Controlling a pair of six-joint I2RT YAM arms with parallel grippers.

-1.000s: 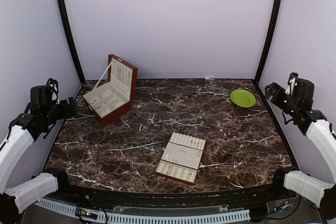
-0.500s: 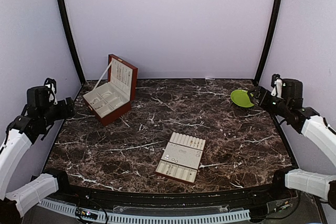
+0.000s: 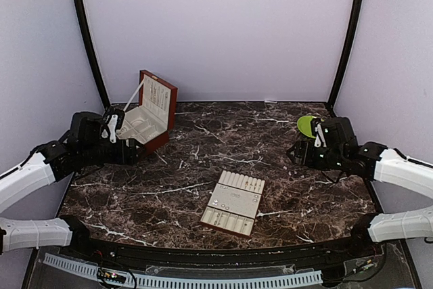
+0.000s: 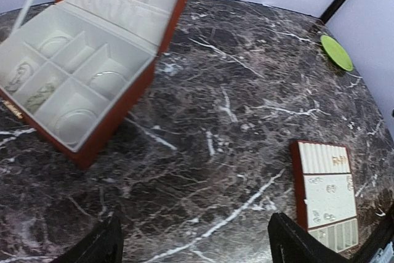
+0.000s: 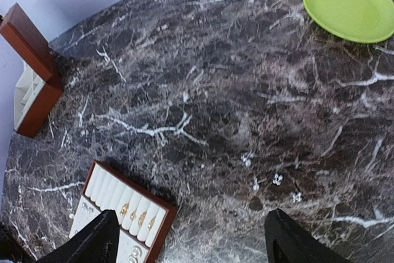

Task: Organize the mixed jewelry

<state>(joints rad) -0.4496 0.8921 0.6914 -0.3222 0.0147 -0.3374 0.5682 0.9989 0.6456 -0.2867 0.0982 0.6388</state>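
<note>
Tiny mixed jewelry (image 5: 277, 179) on the worktop (image 5: 184, 60), probably light and slippery, wants a precise pinch; left fingers (image 4: 101, 246) and right fingers (image 5: 93, 241) gape empty.

You see the open red-brown wooden box (image 4: 117, 121) at upper left on the dark marble table (image 4: 215, 90) – the cream slotted tray (image 4: 311, 157) at lower right, the round green plate (image 4: 336, 52) far behind it. The left gripper (image 4: 197, 247) shows both fingers, wide apart.

Dark marble table (image 3: 284, 187) enclosed by 3 pale lilac walls (image 3: 216, 32).
</note>
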